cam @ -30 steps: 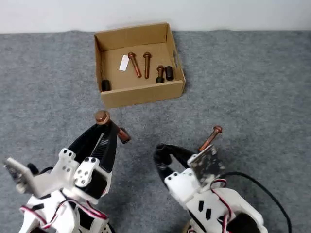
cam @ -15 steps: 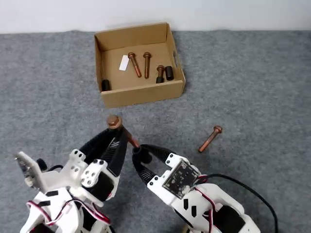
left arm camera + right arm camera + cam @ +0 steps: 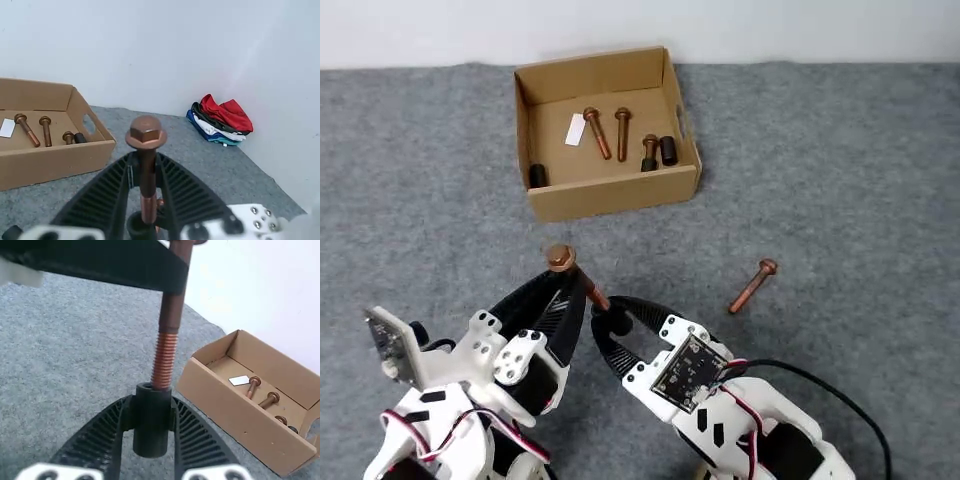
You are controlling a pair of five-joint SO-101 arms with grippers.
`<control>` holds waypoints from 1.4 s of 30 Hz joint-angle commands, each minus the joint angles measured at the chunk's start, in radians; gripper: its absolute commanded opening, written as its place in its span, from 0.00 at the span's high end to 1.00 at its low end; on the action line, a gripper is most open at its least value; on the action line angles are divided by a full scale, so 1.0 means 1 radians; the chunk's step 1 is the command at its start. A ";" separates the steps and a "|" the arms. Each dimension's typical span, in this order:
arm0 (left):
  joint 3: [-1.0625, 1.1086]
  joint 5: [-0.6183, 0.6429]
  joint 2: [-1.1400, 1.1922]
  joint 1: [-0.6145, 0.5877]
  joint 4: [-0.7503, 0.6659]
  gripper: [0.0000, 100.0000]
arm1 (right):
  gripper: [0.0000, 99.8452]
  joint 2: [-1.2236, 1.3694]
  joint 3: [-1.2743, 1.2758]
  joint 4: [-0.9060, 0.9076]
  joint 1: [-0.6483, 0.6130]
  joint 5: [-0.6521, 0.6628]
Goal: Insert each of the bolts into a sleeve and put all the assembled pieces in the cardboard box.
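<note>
– Holding bolt pinched in left gripper, sleeve pinched in right gripper, just short of cardboard box. Thread tip at bore mouth.
– Keep axes collinear, push straight, no cocking. Box contents?
– Two bare bolts, one sleeved bolt by the look of it, two loose sleeves, white tag. Spare bolt out on carpet.

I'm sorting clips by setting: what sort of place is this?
Likely an improvised indoor robot workspace, not a factory: grey carpet-like surface, plain white wall, and a pile of colourful folded clothes by the wall.
</note>
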 commanded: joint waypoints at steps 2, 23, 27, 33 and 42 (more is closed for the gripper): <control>-0.005 0.003 -0.006 -0.005 -0.002 1.00 | 0.99 -0.012 -0.043 -0.024 0.018 0.011; 0.042 0.005 -0.006 -0.044 -0.101 1.00 | 0.99 -0.013 -0.049 -0.027 0.038 0.011; 0.059 0.005 -0.006 -0.061 -0.110 1.00 | 0.99 -0.013 -0.049 -0.027 0.039 0.011; 0.059 0.005 -0.005 -0.060 -0.095 1.00 | 0.99 -0.013 -0.049 -0.027 0.042 0.011; 0.053 0.006 -0.005 0.031 -0.066 1.00 | 0.99 -0.012 -0.043 -0.027 0.044 0.011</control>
